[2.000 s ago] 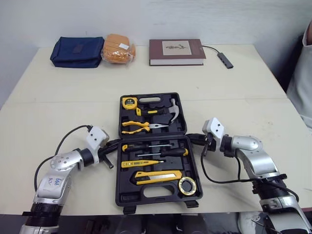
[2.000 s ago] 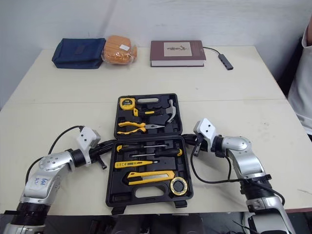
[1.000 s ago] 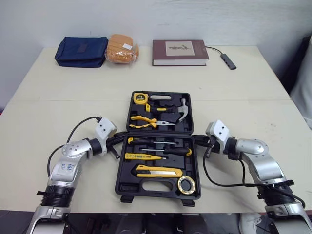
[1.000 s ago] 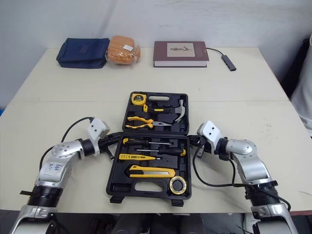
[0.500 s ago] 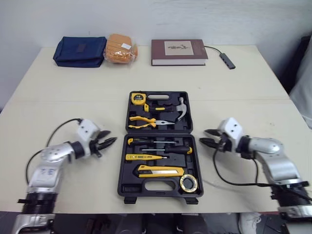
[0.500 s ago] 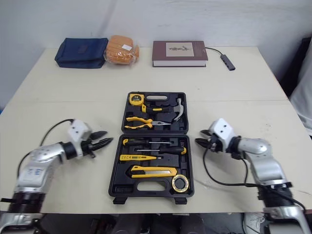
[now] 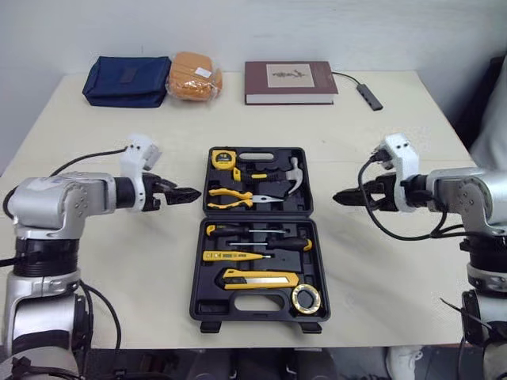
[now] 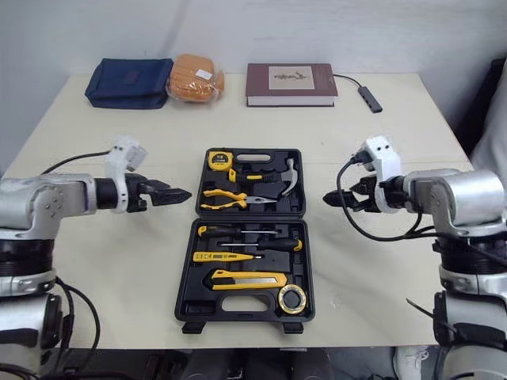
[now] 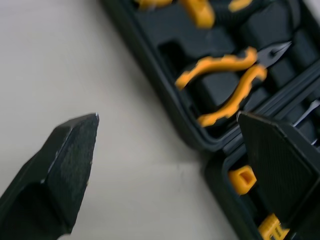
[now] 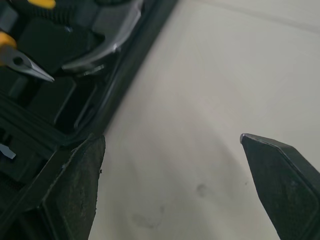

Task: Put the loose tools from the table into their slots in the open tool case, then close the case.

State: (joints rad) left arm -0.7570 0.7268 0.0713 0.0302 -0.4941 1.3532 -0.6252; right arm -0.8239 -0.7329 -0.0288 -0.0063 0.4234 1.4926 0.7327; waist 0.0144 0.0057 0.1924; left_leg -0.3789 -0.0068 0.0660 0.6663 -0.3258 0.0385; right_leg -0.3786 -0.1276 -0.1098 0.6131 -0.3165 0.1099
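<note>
The open black tool case [image 7: 257, 305] lies flat in the middle of the table. Its far half holds a tape measure [image 7: 224, 159], pliers [image 7: 238, 198] and a hammer [image 7: 295, 172]. Screwdrivers [image 7: 261, 245], a utility knife [image 7: 257, 278] and a tape roll [image 7: 303, 298] sit in the near half. My left gripper [image 7: 190, 193] hangs open just left of the far half, pointing at it, with nothing between its fingers [image 9: 65, 160]. My right gripper [image 7: 339, 197] stands open to the right of the case, also holding nothing, its fingers [image 10: 280, 175] wide apart over bare table.
Along the far edge lie a blue pouch [image 7: 127, 79], an orange packet [image 7: 194, 75], a brown book [image 7: 289, 81] and a small cabled adapter [image 7: 366, 96]. A person's sleeve [image 7: 493, 119] shows at the right edge. Bare table flanks the case.
Both grippers have gone from shut to wide open, pulled away from the case's sides, and risen to level with its far half. The case has turned slightly.
</note>
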